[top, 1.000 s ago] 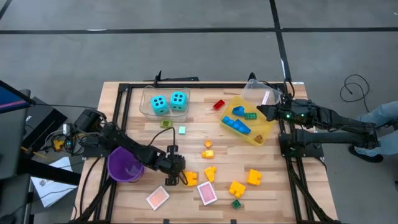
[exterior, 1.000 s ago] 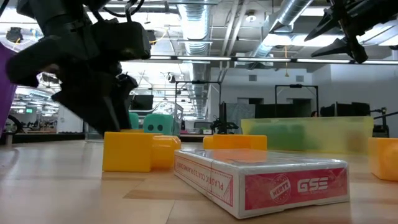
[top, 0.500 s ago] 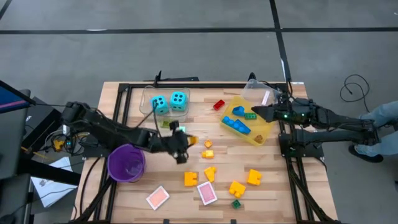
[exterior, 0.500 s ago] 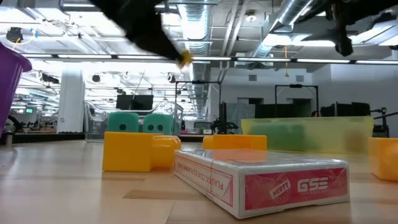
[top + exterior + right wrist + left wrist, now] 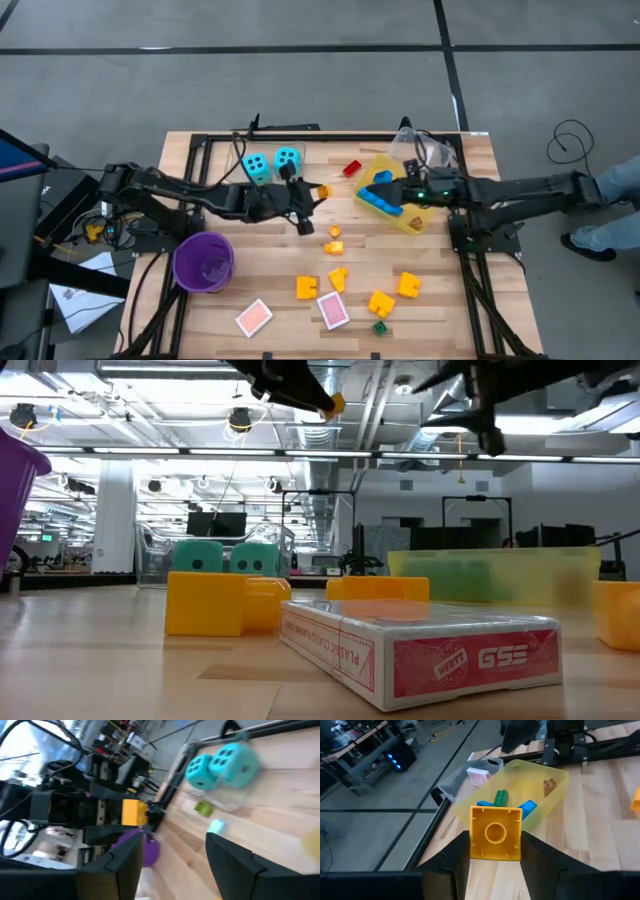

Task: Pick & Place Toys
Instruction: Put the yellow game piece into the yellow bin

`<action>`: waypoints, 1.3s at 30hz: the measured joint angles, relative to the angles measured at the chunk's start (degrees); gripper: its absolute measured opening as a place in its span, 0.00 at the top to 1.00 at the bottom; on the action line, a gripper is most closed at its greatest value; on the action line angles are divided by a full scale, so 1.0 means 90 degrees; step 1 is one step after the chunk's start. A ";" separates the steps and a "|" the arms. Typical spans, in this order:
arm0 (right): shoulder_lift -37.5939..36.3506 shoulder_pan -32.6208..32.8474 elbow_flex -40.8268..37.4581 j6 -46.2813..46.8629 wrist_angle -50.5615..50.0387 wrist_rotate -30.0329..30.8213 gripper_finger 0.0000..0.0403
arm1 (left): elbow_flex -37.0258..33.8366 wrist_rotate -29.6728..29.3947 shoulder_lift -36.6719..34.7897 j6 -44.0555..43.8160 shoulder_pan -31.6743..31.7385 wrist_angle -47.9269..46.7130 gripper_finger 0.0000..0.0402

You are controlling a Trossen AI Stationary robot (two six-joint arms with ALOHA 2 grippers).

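My left gripper [image 5: 314, 193] is shut on a small yellow brick [image 5: 495, 833], high over the table's middle and left of the yellow bin [image 5: 428, 212]. The brick also shows in the low view [image 5: 336, 403]. My right gripper [image 5: 380, 187] is open and empty above the bin's left part, and its fingers [image 5: 120, 865] stand wide apart. The bin holds blue bricks [image 5: 381, 201] and a green one [image 5: 403, 185]. Two cyan dice [image 5: 272, 163] sit in a clear tray at the far side. Several yellow bricks [image 5: 380, 302] and two pink cards [image 5: 333, 310] lie near the front. My left gripper pinches the yellow brick by two opposite sides [image 5: 473, 836] between its two fingers. The fingers point toward the table's right side. The brick is lifted clear of the table, its hollow underside toward the wrist camera.
A purple cup [image 5: 204, 262] stands at the front left. A red brick [image 5: 352, 168] lies between the dice tray and the bin. Small orange bricks [image 5: 334, 239] lie at the middle. A clear tub [image 5: 420, 150] with a pink piece stands behind the bin.
My left gripper has risen from the near part of the table beside the purple cup, carrying the yellow brick up, toward the far edge and to the right, toward the bin. My right gripper has moved toward the table's left, over the bin.
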 joint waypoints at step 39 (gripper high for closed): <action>0.3316 -0.0251 0.2249 -0.0216 0.0592 -0.1745 0.40 | 0.0019 0.0051 0.0005 -0.0029 -0.0250 0.0062 0.65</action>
